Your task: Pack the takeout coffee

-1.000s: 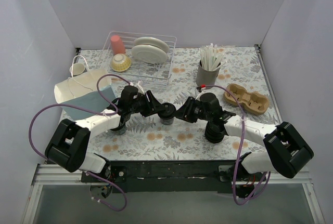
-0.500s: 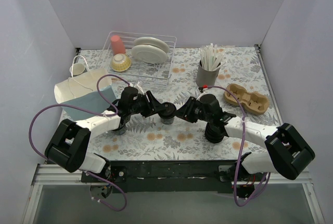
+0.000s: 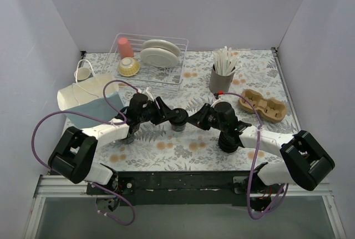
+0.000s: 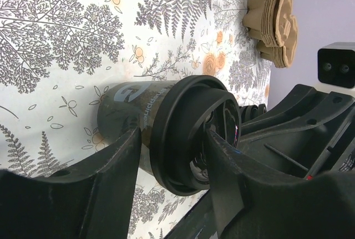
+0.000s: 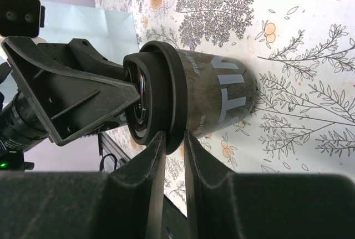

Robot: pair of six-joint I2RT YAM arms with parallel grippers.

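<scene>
The takeout coffee point(image 3: 178, 122), a black cup with a shiny-rimmed black lid, stands on the patterned table between my two arms. My left gripper point(image 3: 171, 118) reaches it from the left and is part shut on the lid point(image 4: 188, 133), one finger point(image 4: 119, 164) over its top and the other at the cup's side. From the right, my right gripper point(image 3: 191, 121) pinches the edge of the lid point(image 5: 161, 92) between its nearly closed fingers point(image 5: 157, 161). In the right wrist view the cup's printed wall point(image 5: 222, 97) shows fully.
A stack of black lids point(image 3: 228, 139) sits under my right arm and a dark cup point(image 3: 128, 135) under my left. Cardboard cup carriers point(image 3: 263, 106) lie at the right, a holder of white sticks point(image 3: 222, 75) behind. A dish rack point(image 3: 150, 59) and a paper bag point(image 3: 89, 100) stand at back left.
My right gripper's fingers have closed in onto the lid's edge. Both arms and the cup have barely shifted.
</scene>
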